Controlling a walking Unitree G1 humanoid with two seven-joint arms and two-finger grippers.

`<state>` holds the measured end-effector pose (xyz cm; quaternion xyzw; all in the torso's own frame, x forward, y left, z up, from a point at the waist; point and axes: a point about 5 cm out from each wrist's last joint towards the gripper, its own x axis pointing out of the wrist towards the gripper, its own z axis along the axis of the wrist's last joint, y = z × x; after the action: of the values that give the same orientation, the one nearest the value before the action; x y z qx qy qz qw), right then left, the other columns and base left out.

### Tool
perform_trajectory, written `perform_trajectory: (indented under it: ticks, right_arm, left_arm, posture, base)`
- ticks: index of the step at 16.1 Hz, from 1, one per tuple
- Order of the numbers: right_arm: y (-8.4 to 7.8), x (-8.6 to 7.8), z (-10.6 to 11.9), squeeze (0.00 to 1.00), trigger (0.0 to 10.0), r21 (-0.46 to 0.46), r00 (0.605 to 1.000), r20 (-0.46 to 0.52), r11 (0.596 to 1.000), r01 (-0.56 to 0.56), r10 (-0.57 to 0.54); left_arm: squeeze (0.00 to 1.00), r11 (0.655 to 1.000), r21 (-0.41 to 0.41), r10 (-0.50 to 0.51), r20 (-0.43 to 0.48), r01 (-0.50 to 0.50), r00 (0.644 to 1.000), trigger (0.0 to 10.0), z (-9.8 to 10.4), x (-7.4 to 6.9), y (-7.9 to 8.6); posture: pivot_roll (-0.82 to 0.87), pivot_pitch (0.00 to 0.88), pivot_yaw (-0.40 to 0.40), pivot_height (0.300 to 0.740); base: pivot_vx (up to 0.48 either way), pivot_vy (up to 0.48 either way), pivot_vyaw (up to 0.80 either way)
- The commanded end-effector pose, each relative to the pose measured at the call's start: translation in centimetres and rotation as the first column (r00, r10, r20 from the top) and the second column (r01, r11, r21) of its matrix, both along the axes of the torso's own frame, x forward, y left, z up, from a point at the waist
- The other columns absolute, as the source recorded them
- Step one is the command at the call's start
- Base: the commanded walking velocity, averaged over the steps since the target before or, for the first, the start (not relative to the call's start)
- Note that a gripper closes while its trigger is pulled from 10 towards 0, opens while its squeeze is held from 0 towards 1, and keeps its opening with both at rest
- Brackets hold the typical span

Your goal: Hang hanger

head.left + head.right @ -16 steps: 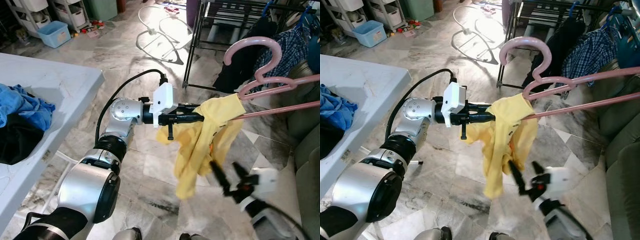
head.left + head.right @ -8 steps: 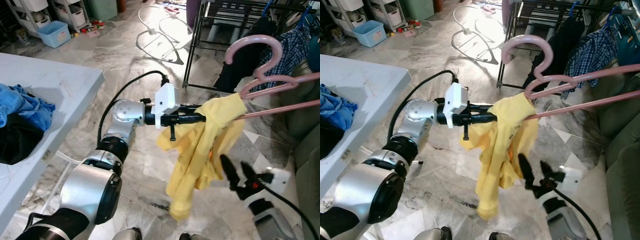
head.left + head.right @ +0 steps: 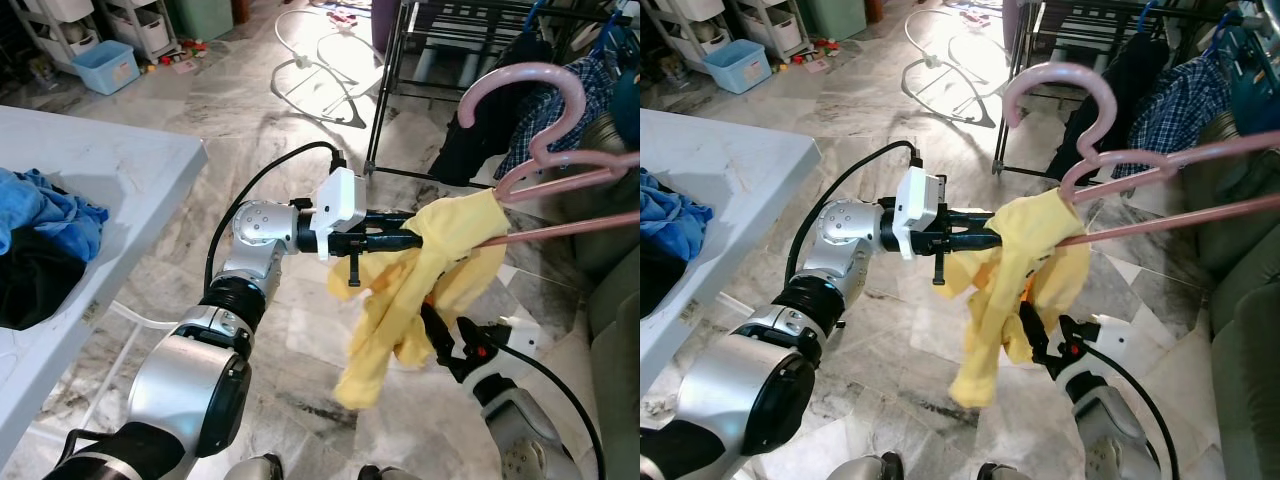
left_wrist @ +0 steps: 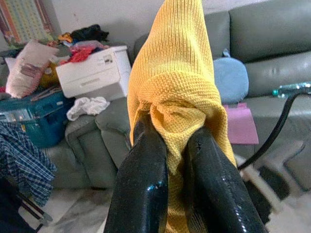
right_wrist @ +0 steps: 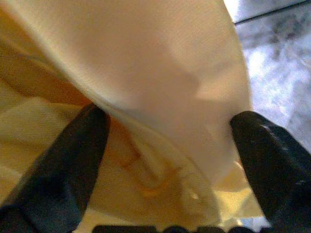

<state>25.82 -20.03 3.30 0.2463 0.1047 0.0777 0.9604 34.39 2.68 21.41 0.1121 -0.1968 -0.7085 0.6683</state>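
A pink hanger (image 3: 560, 175) hangs in the air at the right, hook up, its bars running off the right edge. A yellow garment (image 3: 415, 290) is draped over its left end and hangs down in folds. My left gripper (image 3: 412, 236) reaches out level and is shut on the yellow garment (image 4: 170, 82) where it covers the hanger's end; the black fingers (image 4: 141, 184) pinch a fold. My right gripper (image 3: 447, 338) sits low, pushed up into the garment's lower folds. It is open, with cloth (image 5: 146, 97) spread between its fingers (image 5: 58, 165).
A white table (image 3: 120, 170) at the left carries blue and black clothes (image 3: 40, 215). A black drying rack (image 3: 400, 60) with dark and plaid clothes (image 3: 585, 90) stands behind the hanger. A grey sofa (image 3: 615, 300) is at the right. Marble floor lies below.
My right gripper has moved left into the garment's lower folds. The left gripper, hanger and garment have shifted slightly right, and the hem has swung.
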Motion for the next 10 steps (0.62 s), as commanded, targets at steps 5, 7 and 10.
perform_trajectory:
  ticks: [5, 7, 10]
  right_arm:
    - [-2.5, -0.6, -1.8, 0.00, 0.0, -0.010, 0.980, -0.089, 0.984, 0.176, -0.176]
    - [-4.5, -2.0, -2.6, 0.00, 0.0, 0.008, 0.946, -0.115, 0.952, 0.305, -0.302]
    - [-7.3, -4.2, -2.4, 0.00, 0.0, -0.029, 0.899, -0.095, 0.904, 0.427, -0.428]
  left_arm:
    - [0.00, 0.996, -0.082, -0.023, 0.048, 0.027, 0.999, 0.0, 2.2, -0.1, -0.2]
    - [0.00, 0.996, -0.093, -0.004, 0.048, 0.008, 0.999, 0.0, 2.7, 0.1, 0.1]
    - [0.00, 0.996, -0.089, 0.015, 0.020, -0.013, 1.000, 0.0, 2.3, 0.3, 0.1]
  posture:
    - [0.00, 0.147, -0.022, 0.740]
    - [0.00, 0.148, -0.021, 0.740]
    - [-0.01, 0.148, -0.018, 0.740]
  base:
    - [0.000, 0.000, 0.00]
    - [0.000, 0.000, 0.00]
    - [0.000, 0.000, 0.00]
